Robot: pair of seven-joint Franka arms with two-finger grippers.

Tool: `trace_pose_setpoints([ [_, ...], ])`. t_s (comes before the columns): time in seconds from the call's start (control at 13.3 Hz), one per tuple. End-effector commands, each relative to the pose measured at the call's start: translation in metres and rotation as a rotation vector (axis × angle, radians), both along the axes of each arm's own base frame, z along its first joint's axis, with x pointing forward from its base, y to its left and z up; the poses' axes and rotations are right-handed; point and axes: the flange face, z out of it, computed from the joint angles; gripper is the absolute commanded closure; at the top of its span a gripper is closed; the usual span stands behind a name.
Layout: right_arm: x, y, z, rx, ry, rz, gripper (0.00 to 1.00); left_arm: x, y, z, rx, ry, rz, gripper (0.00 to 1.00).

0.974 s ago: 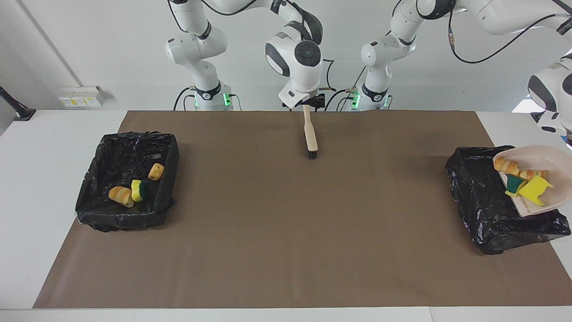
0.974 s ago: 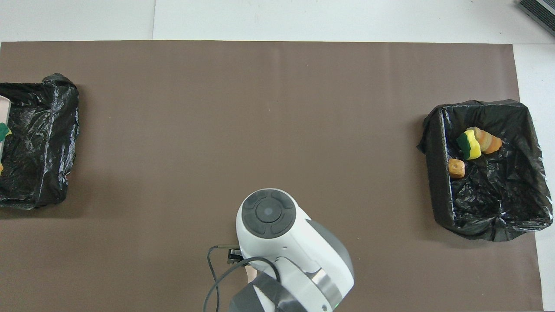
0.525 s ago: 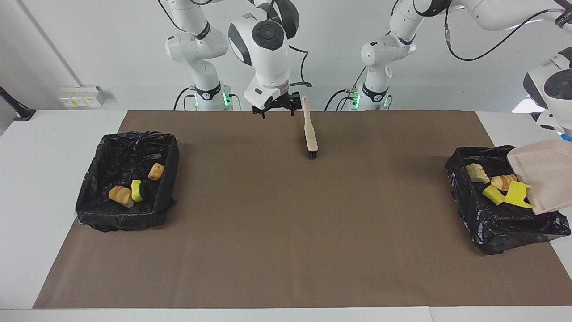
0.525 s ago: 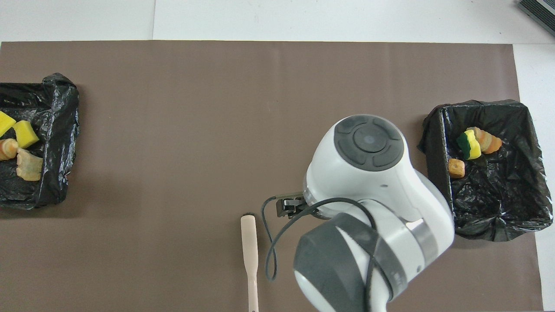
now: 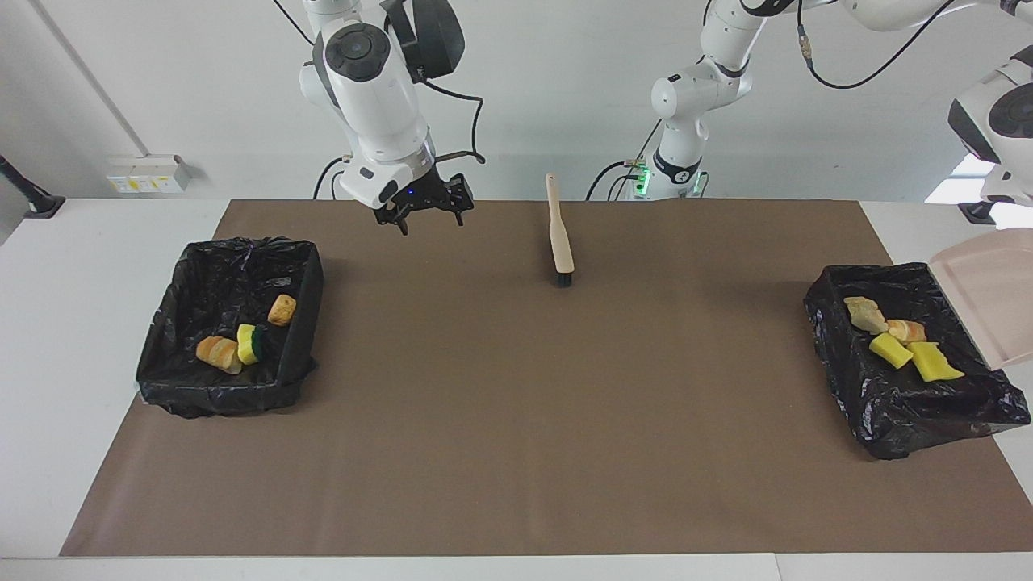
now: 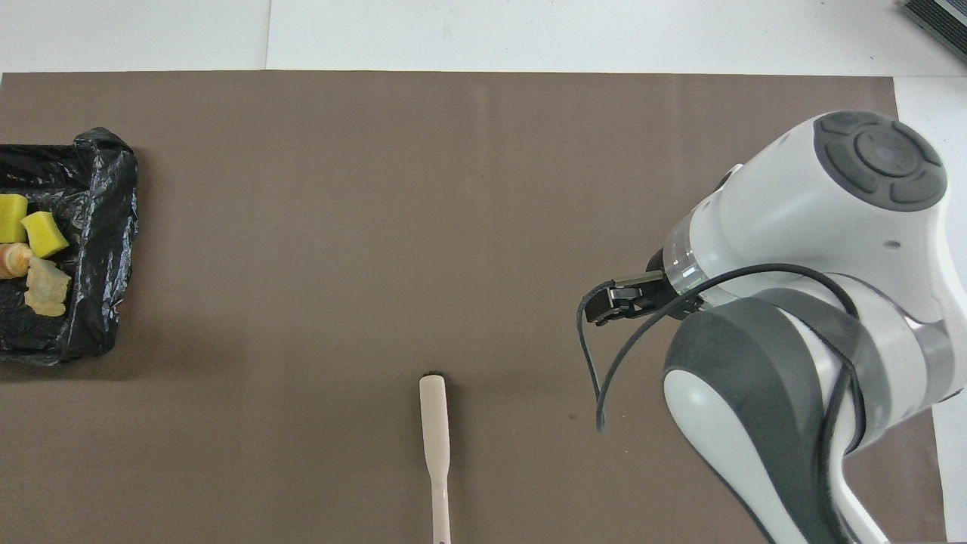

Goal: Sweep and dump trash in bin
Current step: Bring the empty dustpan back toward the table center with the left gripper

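The beige brush [image 5: 560, 238] (black bristles, flat handle) is lying free on the brown mat [image 5: 516, 452], close to the robots. The right gripper [image 5: 426, 211] is hanging empty over the mat, fingers spread. Crinkled black-lined bins are holding all trash: three scraps [image 5: 240, 343] in one bin [image 5: 173, 363], four scraps [image 5: 897, 337] in the other bin [image 5: 863, 403]. The left arm is tilting the smooth beige dustpan [image 5: 989, 303] over that bin; its gripper is out of view.

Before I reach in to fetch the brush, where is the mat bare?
Bare between the brush and each bin, and across the mat's whole edge farthest from the robots. Crowded: the bins' trash; the right tool hangs open beside the brush.
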Motion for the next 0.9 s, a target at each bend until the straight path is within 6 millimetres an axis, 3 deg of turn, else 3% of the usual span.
trace_pose_setpoints([
  [0.0,0.003,-0.015,0.003,-0.045,-0.024,0.009,0.0,0.012,-0.057,0.0,-0.122,-0.003,0.012,1.0],
  [0.07,0.007,-0.025,0.004,-0.048,-0.027,0.002,0.0,0.018,-0.087,-0.007,-0.162,0.014,-0.001,1.0],
  [0.3,0.021,-0.074,0.013,-0.025,-0.048,0.058,0.0,0.022,-0.142,-0.025,-0.33,-0.067,0.132,1.0],
  [0.45,0.032,-0.116,0.029,-0.024,-0.087,0.026,0.0,0.027,-0.197,-0.049,-0.417,-0.096,0.224,1.0],
  [0.75,0.039,-0.197,0.032,-0.024,-0.102,0.025,0.0,0.028,-0.307,-0.096,-0.601,-0.202,0.523,1.0],
  [0.82,0.04,-0.207,0.04,-0.028,-0.119,0.032,0.0,0.025,-0.329,-0.104,-0.628,-0.212,0.575,1.0],
])
